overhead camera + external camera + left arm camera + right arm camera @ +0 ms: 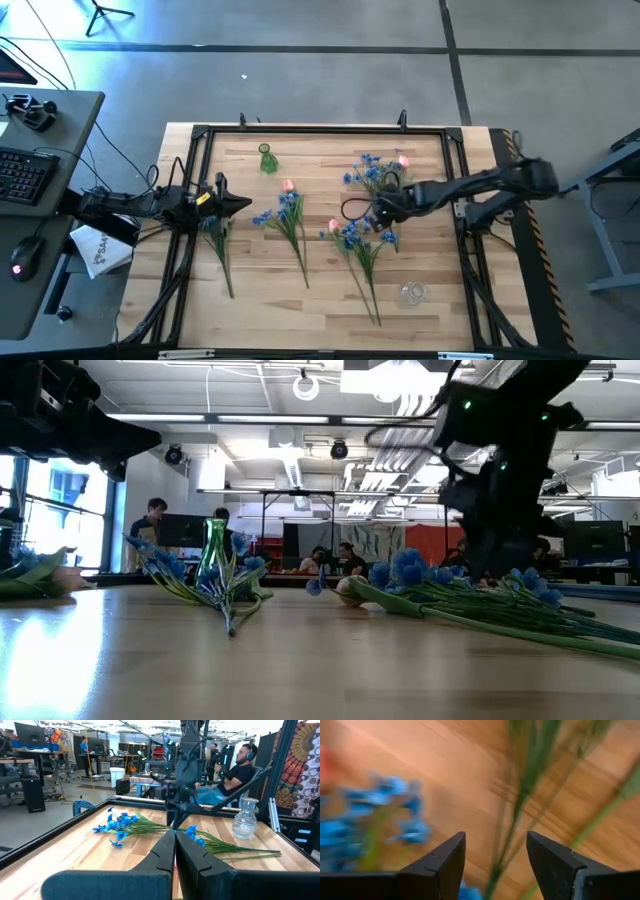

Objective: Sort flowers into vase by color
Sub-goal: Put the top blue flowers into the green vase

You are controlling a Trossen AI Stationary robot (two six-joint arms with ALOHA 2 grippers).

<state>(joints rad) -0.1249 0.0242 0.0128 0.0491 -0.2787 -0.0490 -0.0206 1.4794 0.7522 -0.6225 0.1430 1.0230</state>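
Note:
Several flowers lie flat on the wooden table (300, 310). One blue and pink bunch (290, 215) is in the middle, another (355, 240) is right of it, a third (375, 172) lies farther back, and one stem (222, 255) lies at the left. My right gripper (380, 212) points down over the right-hand bunches. It is open, and in its wrist view a green stem (512, 820) shows between the fingers (496, 855), below them, with blue blossoms (395, 815) beside it. My left gripper (243, 205) (175, 845) hangs level and shut at the left. It is holding nothing.
A small green vase (266, 159) (212, 555) stands at the back, left of centre. A clear glass vase (413, 292) (246, 820) stands near the front right. A black frame rail (320, 130) borders the table. People sit in the room beyond.

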